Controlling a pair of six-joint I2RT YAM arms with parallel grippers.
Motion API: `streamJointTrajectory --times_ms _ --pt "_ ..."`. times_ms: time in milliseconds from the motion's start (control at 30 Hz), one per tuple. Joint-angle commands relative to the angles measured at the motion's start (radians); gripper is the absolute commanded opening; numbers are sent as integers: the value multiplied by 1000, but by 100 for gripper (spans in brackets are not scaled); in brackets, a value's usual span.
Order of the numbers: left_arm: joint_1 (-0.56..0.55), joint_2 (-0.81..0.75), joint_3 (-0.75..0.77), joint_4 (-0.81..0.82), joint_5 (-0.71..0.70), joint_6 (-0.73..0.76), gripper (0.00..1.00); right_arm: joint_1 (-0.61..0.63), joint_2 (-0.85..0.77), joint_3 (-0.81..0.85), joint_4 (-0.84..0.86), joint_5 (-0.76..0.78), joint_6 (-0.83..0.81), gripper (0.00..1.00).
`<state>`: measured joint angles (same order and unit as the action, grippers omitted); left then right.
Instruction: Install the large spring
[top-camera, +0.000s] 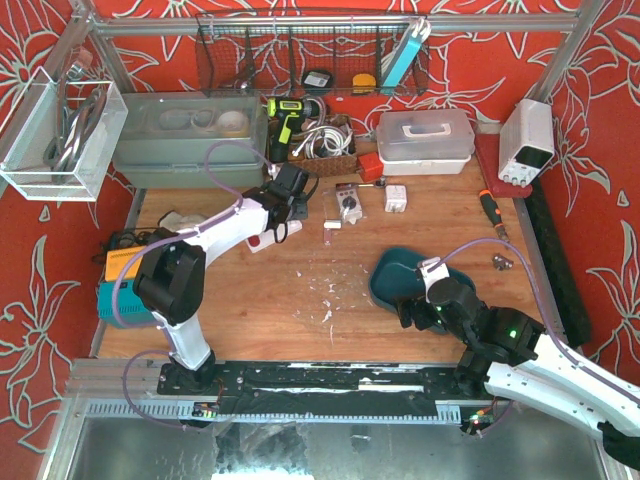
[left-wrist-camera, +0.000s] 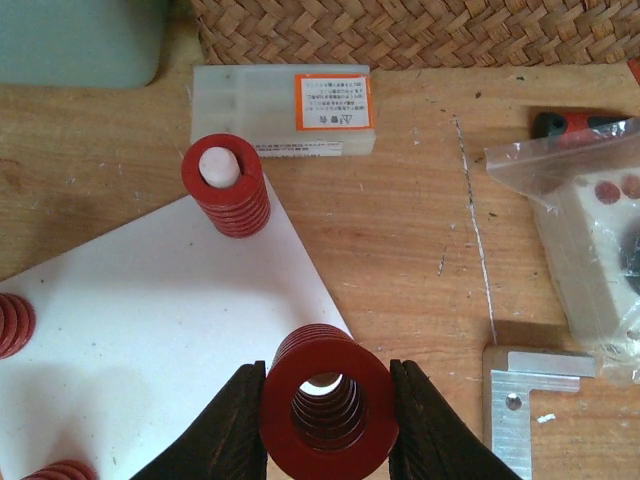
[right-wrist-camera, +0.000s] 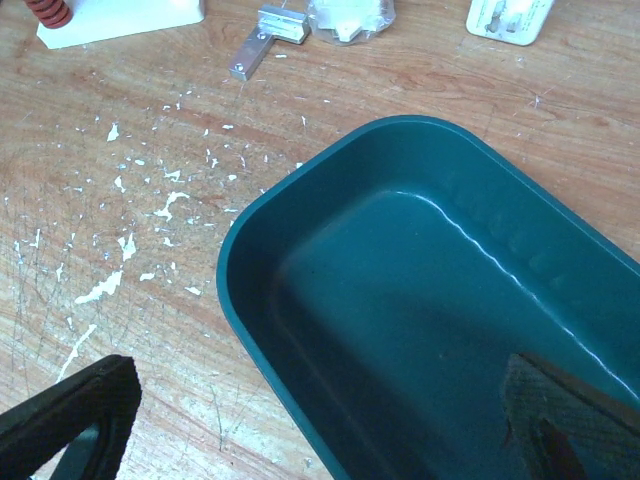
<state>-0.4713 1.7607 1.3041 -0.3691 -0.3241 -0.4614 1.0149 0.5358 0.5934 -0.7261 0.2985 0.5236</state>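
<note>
Wooden table (top-camera: 300, 290) from above, red flowery walls, left gripper (top-camera: 283, 192) near the middle. Left wrist cam: clamped snug around large spring (left-wrist-camera: 328, 355), upright at right corner of white plate (left-wrist-camera: 150, 320). Right wrist cam: right gripper (right-wrist-camera: 320, 415) spread wide, empty, above teal tray (right-wrist-camera: 420, 300).

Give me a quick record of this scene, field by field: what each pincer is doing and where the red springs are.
large spring: red, upright, over a corner of the white plate
left pincer: shut on the large spring
second spring: seated on a white peg at another plate corner
right pincer: open, over the teal tray
</note>
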Motion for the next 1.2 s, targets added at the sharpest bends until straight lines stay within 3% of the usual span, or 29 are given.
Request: streamJointTrajectory --times_ms 0,267,700,1000,1033,1100,1167 --pt "3 -30 -15 -44 -19 -8 7 5 6 -4 -5 33 -1 99" --pt "3 -7 -56 20 -3 2 17 4 6 2 -12 35 2 99" --pt "7 8 1 17 2 -27 56 5 6 19 -2 53 10 99" --pt "7 -263 -113 56 21 -19 76 4 151 117 92 182 -34 99" --pt "7 -399 -204 144 47 11 82 4 229 126 157 268 -71 99" --pt "7 -495 -294 224 69 34 87 2 271 111 234 356 -111 99" --pt "7 -580 -389 297 68 47 99 -7 305 91 317 432 -173 99"
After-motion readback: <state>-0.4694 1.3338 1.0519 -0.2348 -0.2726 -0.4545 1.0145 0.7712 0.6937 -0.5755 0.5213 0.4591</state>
